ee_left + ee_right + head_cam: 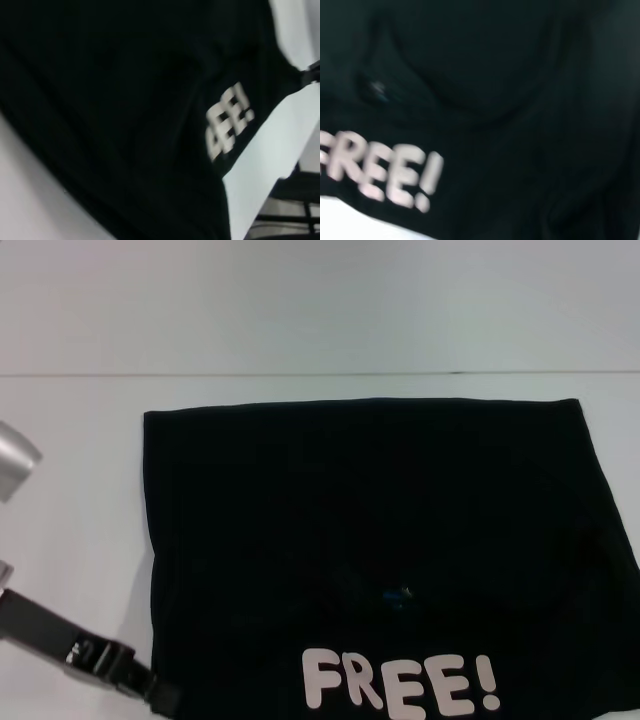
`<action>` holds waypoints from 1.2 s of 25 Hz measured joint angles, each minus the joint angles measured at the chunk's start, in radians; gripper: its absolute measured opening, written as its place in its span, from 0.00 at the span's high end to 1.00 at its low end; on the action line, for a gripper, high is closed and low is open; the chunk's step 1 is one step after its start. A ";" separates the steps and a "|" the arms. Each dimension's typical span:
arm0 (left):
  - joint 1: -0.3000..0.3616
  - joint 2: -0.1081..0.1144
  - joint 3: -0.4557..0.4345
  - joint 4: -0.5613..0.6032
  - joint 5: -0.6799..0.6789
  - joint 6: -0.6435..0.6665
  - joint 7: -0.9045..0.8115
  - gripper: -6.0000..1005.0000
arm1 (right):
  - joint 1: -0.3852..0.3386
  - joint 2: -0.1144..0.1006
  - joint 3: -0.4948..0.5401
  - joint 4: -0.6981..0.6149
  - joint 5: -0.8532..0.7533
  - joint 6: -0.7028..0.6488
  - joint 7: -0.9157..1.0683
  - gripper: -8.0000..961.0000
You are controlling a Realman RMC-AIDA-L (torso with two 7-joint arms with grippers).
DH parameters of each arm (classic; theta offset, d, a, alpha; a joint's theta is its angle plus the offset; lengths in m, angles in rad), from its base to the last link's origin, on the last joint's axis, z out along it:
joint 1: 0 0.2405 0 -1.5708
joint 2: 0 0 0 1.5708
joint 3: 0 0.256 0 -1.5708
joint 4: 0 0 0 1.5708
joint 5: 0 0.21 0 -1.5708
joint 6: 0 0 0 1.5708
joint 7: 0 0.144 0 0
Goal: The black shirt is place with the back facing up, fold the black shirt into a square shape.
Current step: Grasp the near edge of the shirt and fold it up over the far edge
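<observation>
Nearest the head camera, the left gripper (125,677) touches the black shirt (380,540), folded on the table (70,490); its opening is unreadable. "FREE!" lettering (400,685) shows. Left wrist view adds the table's edge. Right wrist view shows only shirt, lettering and some table; the right gripper's tip shows in the left wrist view.

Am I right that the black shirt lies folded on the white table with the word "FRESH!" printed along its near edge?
Not quite: the head view shows the print reads "FREE!", not "FRESH!". The black shirt does lie folded on the white table.
</observation>
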 joint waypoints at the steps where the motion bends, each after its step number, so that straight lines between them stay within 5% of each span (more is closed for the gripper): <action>1: -0.005 0.003 -0.016 -0.001 -0.003 0.006 0.005 0.99 | 0.007 -0.003 0.021 0.001 0.013 -0.007 -0.011 0.96; 5: -0.022 0.018 -0.077 -0.003 -0.027 0.017 0.008 0.99 | 0.024 -0.029 0.064 0.004 0.102 -0.019 -0.030 0.96; 9: -0.045 0.041 -0.125 -0.014 -0.080 -0.015 -0.033 0.99 | 0.043 -0.077 0.096 0.052 0.188 0.033 -0.024 0.96; 13: -0.089 0.058 -0.155 -0.053 -0.093 -0.157 -0.128 0.99 | 0.086 -0.129 0.127 0.187 0.204 0.185 -0.009 0.96; 15: -0.110 0.062 -0.159 -0.074 -0.098 -0.250 -0.171 0.99 | 0.102 -0.137 0.132 0.228 0.204 0.263 -0.003 0.96; 21: -0.155 0.060 -0.133 -0.128 -0.093 -0.548 -0.258 0.99 | 0.151 -0.115 0.129 0.289 0.206 0.524 0.040 0.96; 30: -0.171 0.004 -0.053 -0.140 -0.091 -0.818 -0.293 0.99 | 0.218 -0.012 0.082 0.284 0.202 0.797 0.059 0.96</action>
